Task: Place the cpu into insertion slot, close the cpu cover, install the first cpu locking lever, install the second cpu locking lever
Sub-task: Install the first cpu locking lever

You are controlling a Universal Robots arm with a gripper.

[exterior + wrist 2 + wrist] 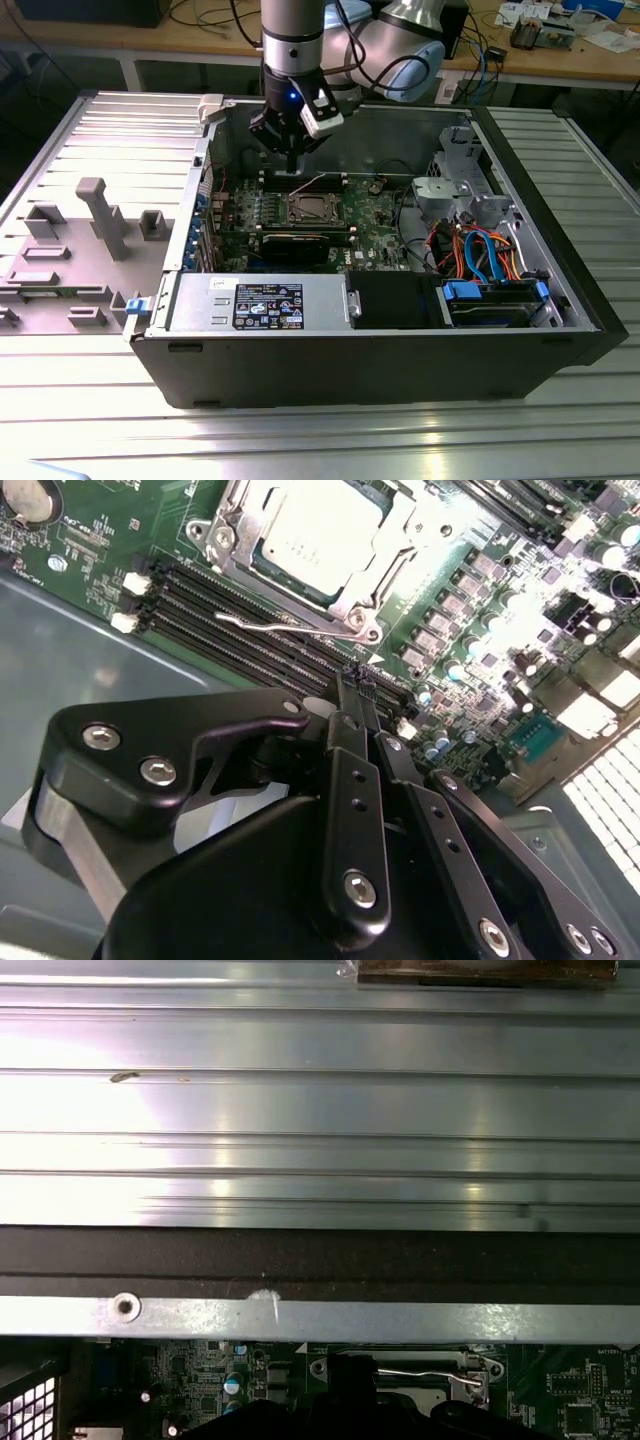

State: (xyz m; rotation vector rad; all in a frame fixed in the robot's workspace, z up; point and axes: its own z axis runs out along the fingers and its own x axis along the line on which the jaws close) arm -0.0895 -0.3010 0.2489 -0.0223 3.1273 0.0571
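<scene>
Hanging over the board (pixel 85 550) with the gripper (pixel 353 677) shut, fingers pressed together and nothing held between them. Same gripper (pixel 292 163) seen in the exterior view, up near the back wall of the case (pixel 400 350).

Just past the fingertips: a thin silver lever (pixel 280 628), lying loose beside the long black strips (pixel 215 605). Looks not yet hooked down, so probably the lever step.

A bit farther on: the cpu (pixel 318 528), sitting flat in the slot (pixel 308 210), with the cover (pixel 398 532) shut down around it. First two jobs look done.

To do this step well:
- Keep the fingers together and use them like one poking stick.
- Touch the lever near its free end, not near the hinge.
- Push down slowly, then slide sideways to tuck it under its hook.
- Press on the wire alone, never on the cpu top or the little parts close by.
- Go gently; a thin wire can slip off round fingertips and spring up.
</scene>
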